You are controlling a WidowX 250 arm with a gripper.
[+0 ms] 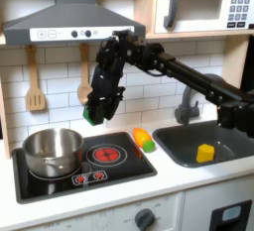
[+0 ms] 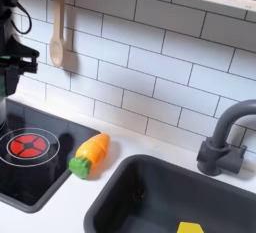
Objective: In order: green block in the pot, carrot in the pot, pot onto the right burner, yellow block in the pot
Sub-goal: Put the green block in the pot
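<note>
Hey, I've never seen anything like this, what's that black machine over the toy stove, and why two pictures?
It is a robot arm in a toy kitchen. Its tool hangs above the cooktop, pinching a green block. The first exterior view takes in the whole counter: a steel pot on the left burner, the right burner bare, a carrot beside the cooktop, a yellow block in the sink. The second exterior view looks closer at the carrot and faucet.
</note>
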